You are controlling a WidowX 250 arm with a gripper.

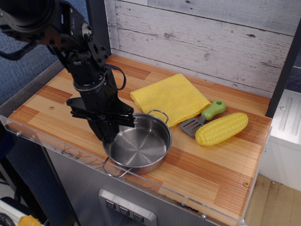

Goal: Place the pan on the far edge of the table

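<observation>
**Pan gripped at near edge, transfer not yet done**

The pan [138, 148] is being held by the pincer [111, 135], which is clenched on the rim at about 9 o'clock of the pan. One finger looks to be inside the wall and one outside, though the exact contact is partly hidden by the arm. The pan is sitting close to the near edge of the counter [221, 176], its near loop handle reaching the acrylic rim. It appears slightly tilted, possibly being lifted; whether the base is clear of the wood cannot be told.

Status, as judged: grasp is done, carry and set-down are left. The far edge, at 12 o'clock by the plank wall, is not yet reached.

The direct path is being blocked by the yellow cloth [170, 96] at 12 to 1 o'clock of the pan. The spatula [203, 117] and corn [222, 128] are lying at 2 o'clock, apart from the pan. A one-sided rim grip is being relied on, so swing or slip is likely a risk.
</observation>
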